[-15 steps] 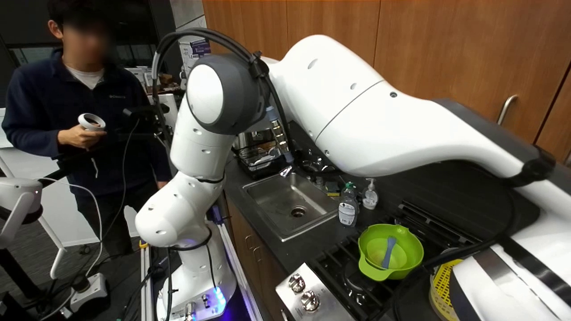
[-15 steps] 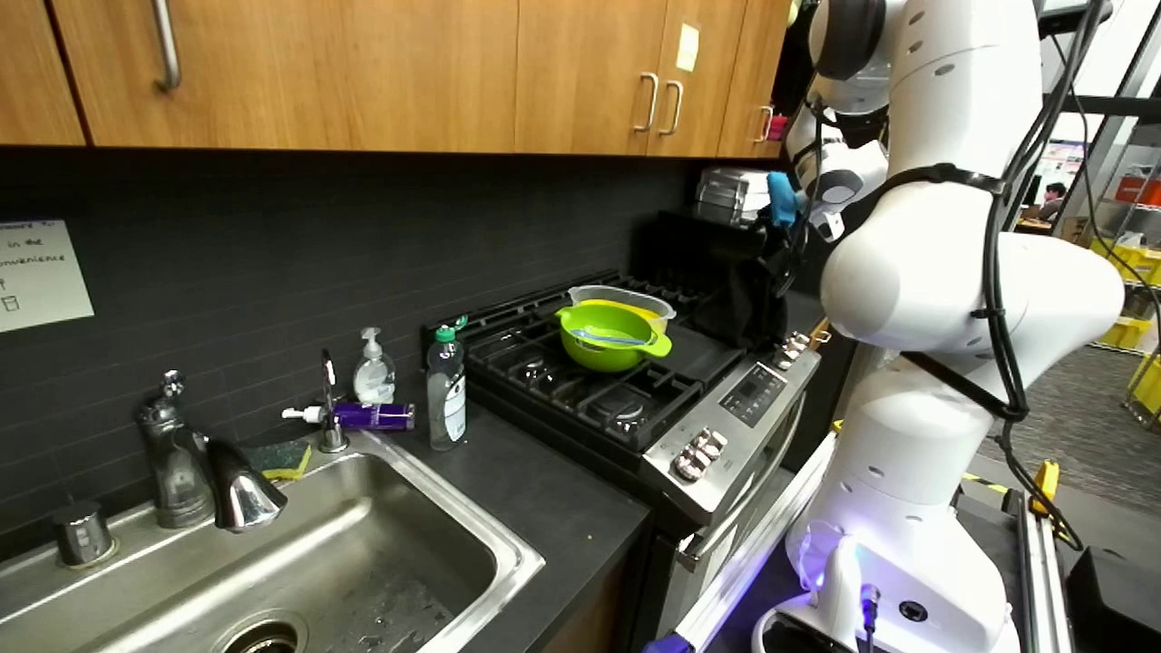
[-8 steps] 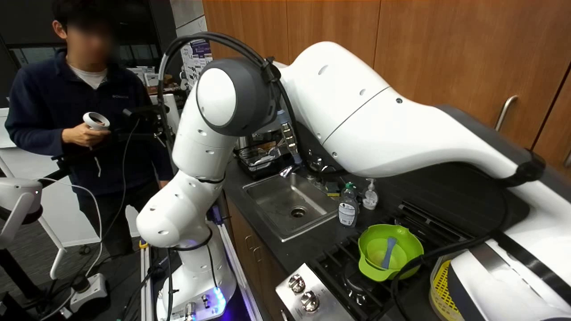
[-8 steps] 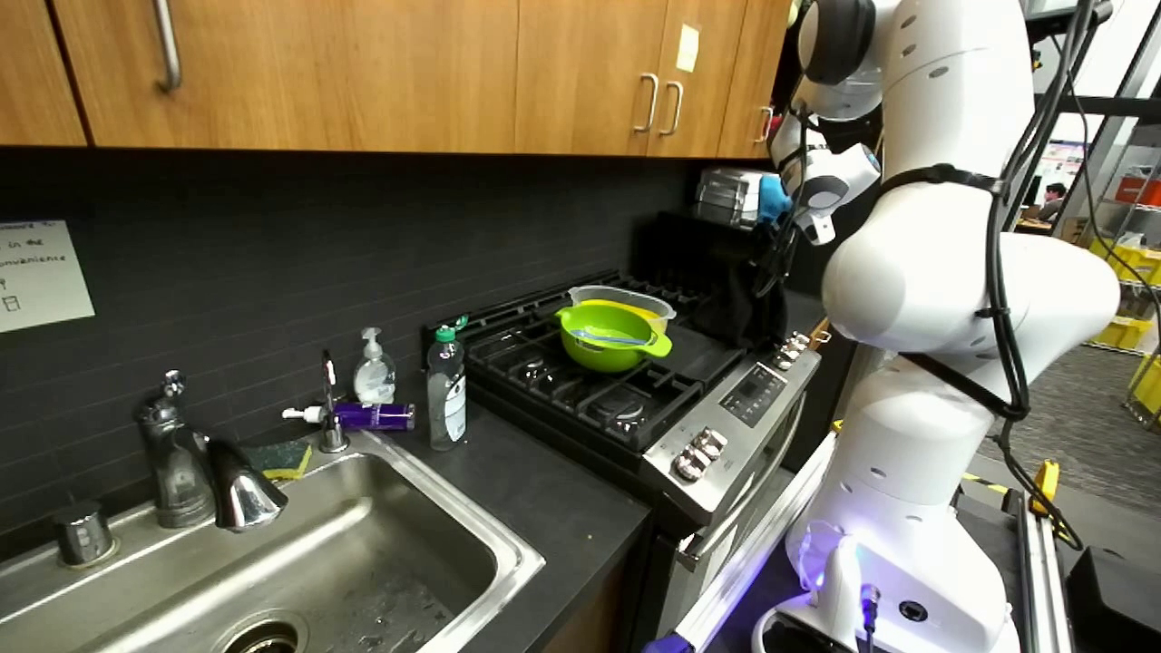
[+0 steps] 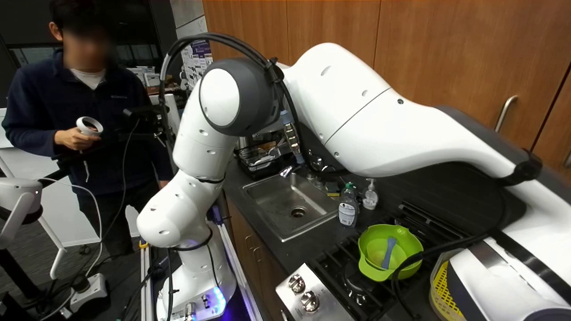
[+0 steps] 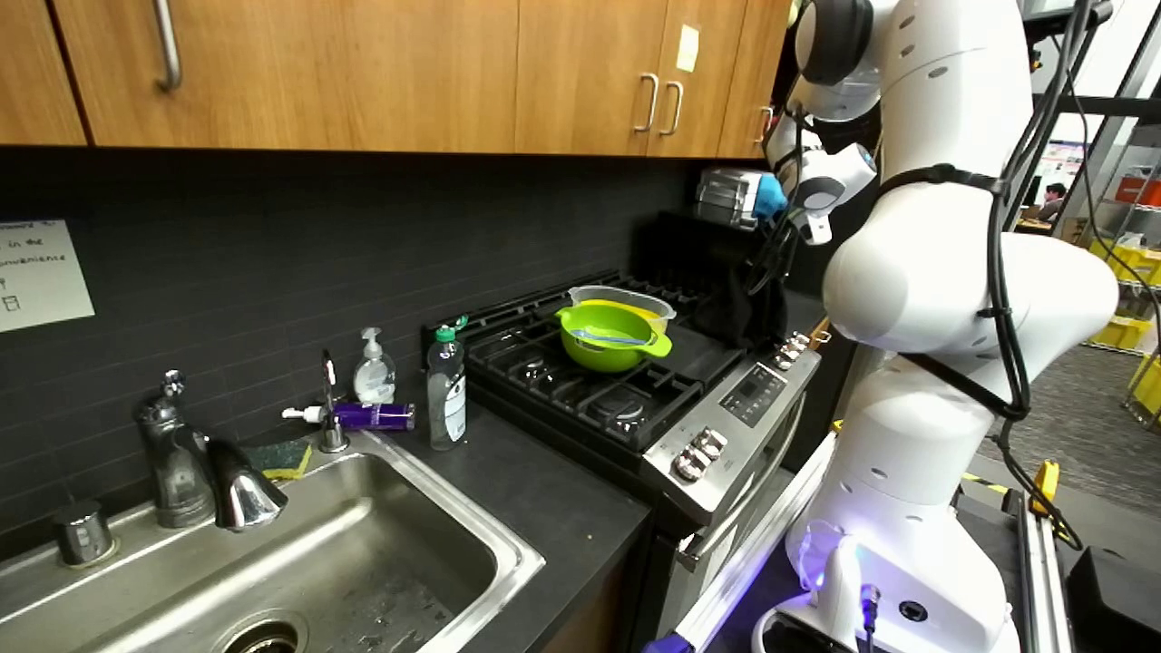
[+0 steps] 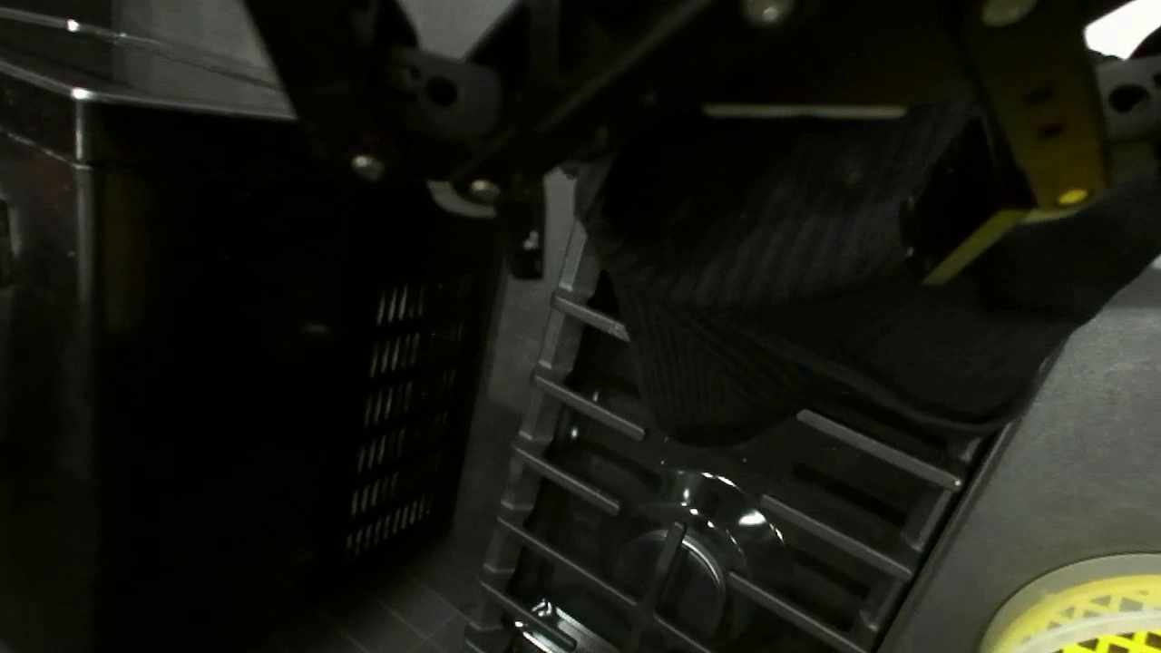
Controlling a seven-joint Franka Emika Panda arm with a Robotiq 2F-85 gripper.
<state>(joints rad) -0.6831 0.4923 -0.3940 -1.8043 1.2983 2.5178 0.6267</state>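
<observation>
- While wooden cupboards (image 6: 345, 73) hang along a dark wall (image 6: 272, 227), a black counter (image 6: 535, 508) runs below with a steel sink (image 6: 408, 517) set in it and a stove (image 6: 730, 433) beside it
- On the stove sits a green bowl (image 6: 603, 361) with a blue utensil (image 5: 389, 253) in it; just beside the bowl is a clear tub (image 6: 665, 316) around a yellow strainer (image 7: 1107, 612)
- A soap bottle (image 6: 447, 399) stands upright on the counter between sink and stove, and a person (image 5: 53, 107) holds a white controller (image 5: 89, 126) in an exterior view
- In the wrist view a dark cloth (image 7: 816, 326) covers part of the grate (image 7: 590, 406), its right end lapping over a flat grey panel (image 7: 1097, 426); a black vented box (image 7: 227, 381) stands to its left
- The gripper (image 7: 731, 258) is over the cloth with its fingers spread wide and nothing seen in their grasp; I cannot tell whether a finger touches the cloth
- Compared with a second ago, the robot's elbow (image 5: 243, 96) sits a little lower and further right in an exterior view, and its wrist (image 6: 827, 190) has moved left and slightly down in an exterior view
- The bowl, the tub and the soap bottle look unmoved over that time
- The gap between the box and the grate's edge is a narrow grey strip (image 7: 510, 363)
- More bars and a burner (image 7: 698, 580) show past the cloth's lower corner, with the panel's straight edge on their right
</observation>
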